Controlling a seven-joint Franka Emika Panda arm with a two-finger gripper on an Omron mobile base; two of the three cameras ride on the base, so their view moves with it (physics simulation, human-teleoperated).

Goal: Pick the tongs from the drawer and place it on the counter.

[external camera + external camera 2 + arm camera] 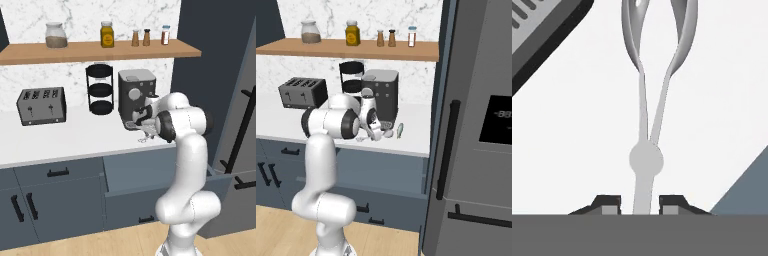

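The silvery tongs [646, 115] have their joined end between my two finger tips, arms spreading away from the hand over the white counter [572, 140]. My gripper [640, 205] is open around them. From the base, the gripper [143, 129] hangs low over the counter [75, 140] just in front of the coffee machine, and the tongs [397, 131] poke out toward the counter's right end. I cannot tell whether they touch the surface. The blue-grey drawer [135, 175] stands pulled out below the counter edge, partly hidden by my arm.
A dark coffee machine [136, 92] stands right behind the gripper; its base corner [542, 35] is close on the hand's left. A black tiered rack [100, 90] and toaster [41, 106] stand further left. A tall fridge [476, 125] bounds the right.
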